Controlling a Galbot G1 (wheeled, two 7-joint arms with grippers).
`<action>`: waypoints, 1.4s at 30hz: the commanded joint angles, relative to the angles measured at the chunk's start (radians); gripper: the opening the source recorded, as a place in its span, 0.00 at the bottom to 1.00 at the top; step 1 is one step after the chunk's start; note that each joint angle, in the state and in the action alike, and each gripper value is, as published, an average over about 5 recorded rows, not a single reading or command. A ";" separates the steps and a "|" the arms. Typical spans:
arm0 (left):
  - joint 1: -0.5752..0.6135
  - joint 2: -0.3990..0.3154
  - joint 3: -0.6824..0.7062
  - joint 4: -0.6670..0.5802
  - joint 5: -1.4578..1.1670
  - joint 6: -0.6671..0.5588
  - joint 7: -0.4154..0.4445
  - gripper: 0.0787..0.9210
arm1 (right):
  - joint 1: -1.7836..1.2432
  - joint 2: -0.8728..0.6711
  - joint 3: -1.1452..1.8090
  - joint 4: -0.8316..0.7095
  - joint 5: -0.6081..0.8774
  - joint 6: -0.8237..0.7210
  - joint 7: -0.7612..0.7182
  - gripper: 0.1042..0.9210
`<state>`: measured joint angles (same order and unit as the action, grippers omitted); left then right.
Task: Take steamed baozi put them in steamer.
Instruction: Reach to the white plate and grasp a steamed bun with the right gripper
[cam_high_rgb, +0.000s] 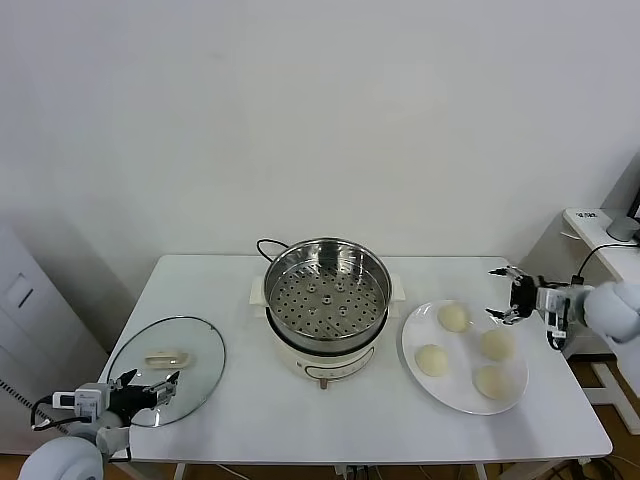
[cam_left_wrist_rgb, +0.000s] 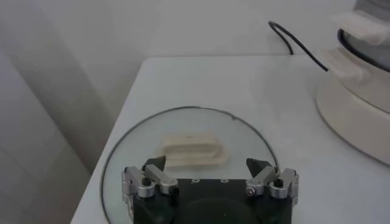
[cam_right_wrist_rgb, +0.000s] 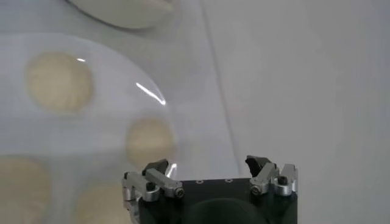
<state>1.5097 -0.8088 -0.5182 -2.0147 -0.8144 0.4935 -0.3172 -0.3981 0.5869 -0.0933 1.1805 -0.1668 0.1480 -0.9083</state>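
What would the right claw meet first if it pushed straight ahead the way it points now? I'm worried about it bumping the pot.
Probably the bare table behind the white plate with its steamed baozi. The open right claw hovers at the plate's right edge, pointing past them; the steamer lies beyond. Its height is unclear.

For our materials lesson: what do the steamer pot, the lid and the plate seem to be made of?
Steamer pot: shiny metal, likely steel, mirror reflections, perforated tray.
Lid: clear glass, table shows through; cream handle, probably plastic.
Plate: glossy white, ceramic or similar, highlight on its surface.
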 joint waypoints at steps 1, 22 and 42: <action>0.001 -0.010 -0.003 -0.006 0.002 0.018 0.000 0.88 | 0.423 0.085 -0.411 -0.254 0.042 0.061 -0.271 0.88; 0.017 -0.031 -0.017 -0.022 0.010 0.031 -0.005 0.88 | 0.377 0.332 -0.375 -0.485 -0.200 0.178 -0.286 0.88; 0.022 -0.035 -0.016 -0.032 0.012 0.034 -0.009 0.88 | 0.309 0.403 -0.231 -0.573 -0.322 0.166 -0.211 0.74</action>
<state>1.5313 -0.8425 -0.5345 -2.0453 -0.8026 0.5267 -0.3247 -0.0819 0.9646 -0.3640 0.6431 -0.4375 0.3103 -1.1300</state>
